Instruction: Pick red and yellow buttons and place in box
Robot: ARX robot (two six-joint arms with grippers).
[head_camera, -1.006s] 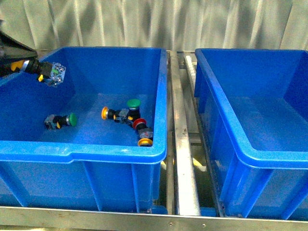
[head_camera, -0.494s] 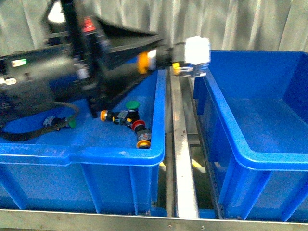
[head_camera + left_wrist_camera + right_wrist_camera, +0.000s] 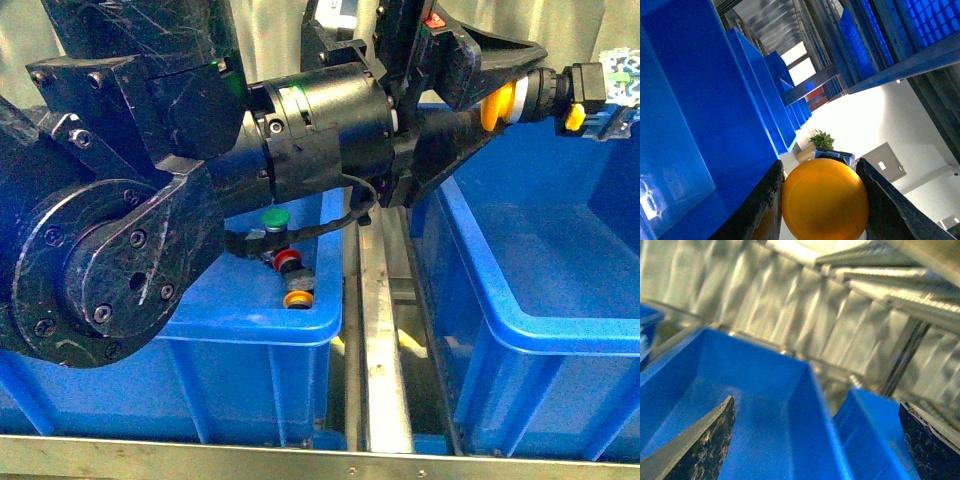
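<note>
The left hand (image 3: 515, 97) sits in the upper right of the front view, clenched on a yellow button (image 3: 556, 88). The button's yellow cap faces the arm. Its black body and pale block stick out toward the right edge, in front of the far wall of the right box (image 3: 520, 300). A green patch on the block is too blurred to read. The black left arm (image 3: 200, 170) fills the left and centre of the frame and hides most of the left box (image 3: 250, 320). Below it, near that box's right wall, lie a green button (image 3: 274, 217), a red button (image 3: 289, 260) and a second yellow button (image 3: 297, 298), close together. A metal rail (image 3: 378, 330) runs between the boxes.

In the left wrist view, the yellow cap (image 3: 825, 205) fills the bottom centre, pinched between two black fingers (image 3: 765, 210). Blue walls take up the left, and a plant (image 3: 822, 139) shows at centre.

In the right wrist view, the right hand (image 3: 815, 403) is spread wide and grasps nothing, with one finger in each lower corner. Both blue boxes lie blurred beyond it.
</note>
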